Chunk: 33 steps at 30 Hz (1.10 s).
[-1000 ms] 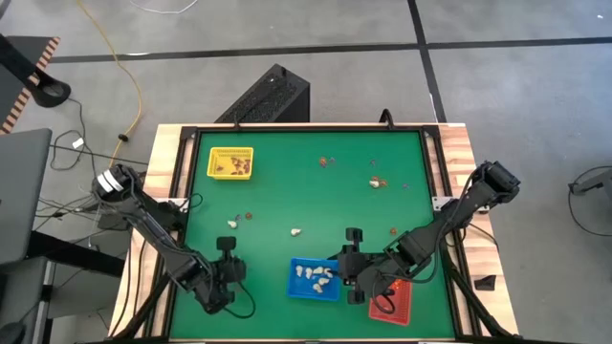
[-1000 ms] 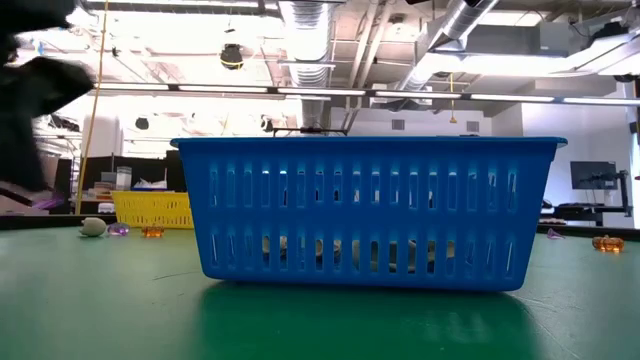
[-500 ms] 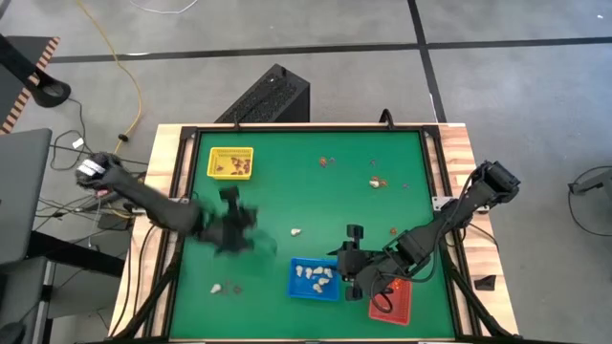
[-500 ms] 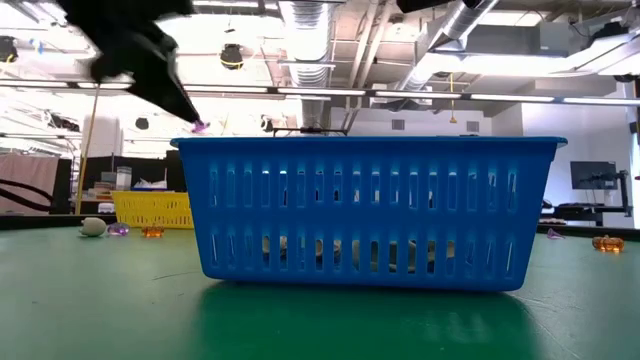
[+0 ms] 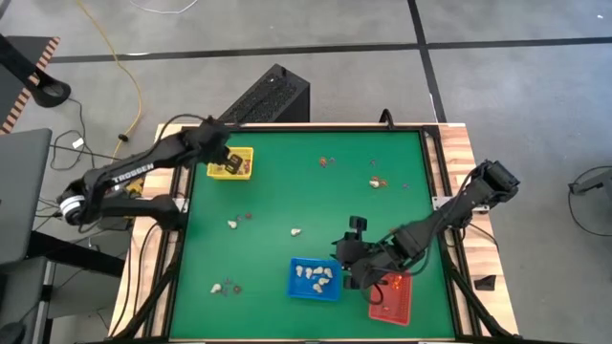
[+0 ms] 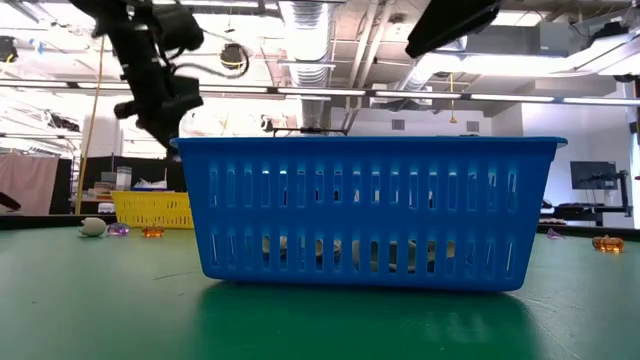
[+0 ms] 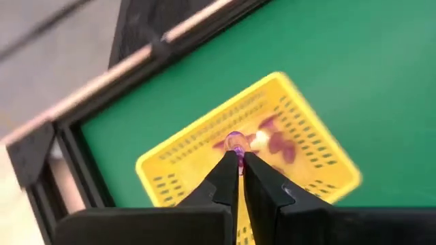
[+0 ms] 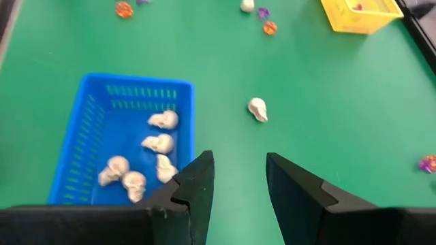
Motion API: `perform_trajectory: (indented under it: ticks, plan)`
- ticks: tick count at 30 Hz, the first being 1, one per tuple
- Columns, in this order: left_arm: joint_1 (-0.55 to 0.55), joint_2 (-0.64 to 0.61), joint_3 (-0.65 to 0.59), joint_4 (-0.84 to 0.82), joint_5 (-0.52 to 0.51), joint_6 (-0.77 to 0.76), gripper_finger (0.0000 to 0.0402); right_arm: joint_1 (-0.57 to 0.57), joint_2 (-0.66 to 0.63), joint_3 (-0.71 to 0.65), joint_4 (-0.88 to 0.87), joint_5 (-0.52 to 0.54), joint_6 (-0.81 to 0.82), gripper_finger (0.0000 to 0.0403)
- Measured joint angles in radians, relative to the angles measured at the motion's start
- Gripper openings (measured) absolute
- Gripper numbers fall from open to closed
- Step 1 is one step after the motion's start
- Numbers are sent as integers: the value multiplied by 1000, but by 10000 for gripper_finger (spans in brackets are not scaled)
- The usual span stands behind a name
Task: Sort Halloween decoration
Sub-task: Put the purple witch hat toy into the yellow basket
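Left wrist view shows the left gripper (image 7: 238, 160) pinched shut on a tiny purple trinket (image 7: 235, 141), held directly above the yellow tray (image 7: 204, 170), where more dark purple pieces already lie. The trinket looks like hard, light plastic, small enough to slip or flick out of the tips, so a pinch across its middle seems the safest hold, and letting it go low over the tray should keep it from bouncing out over the shallow wall. In the high view the yellow tray (image 5: 230, 163) sits close to the table's far left corner, so the frame rail beside it leaves little room on that side. The right gripper (image 5: 352, 250) hangs with its fingers apart and empty beside the blue tray (image 5: 316, 279), which holds cream skulls (image 8: 158, 143); a loose skull (image 8: 257, 109) lies on open green mat with clear approach all round. The red tray (image 5: 395, 297) sits partly under the right arm.
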Motion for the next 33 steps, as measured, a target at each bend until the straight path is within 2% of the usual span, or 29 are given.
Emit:
perform_trajectory:
  ticks: [5,13,18,22,28,33]
  plan:
    - [73,73,0,-9,68,-12,44,-18,0,0,-18,0,-1,164]
    - [72,126,0,-64,13,42,109,-38,0,0,-34,-5,23,164]
    - [-2,13,16,-61,166,41,121,-36,0,0,-33,-9,25,164]
    - [-175,-109,-11,-38,243,-19,121,-37,0,0,-33,-9,70,164]
    - [-543,-238,-161,104,224,-169,122,-42,0,0,-33,-9,165,164]
    - [-813,-264,-240,106,170,-324,122,-22,0,0,-32,-9,206,164]
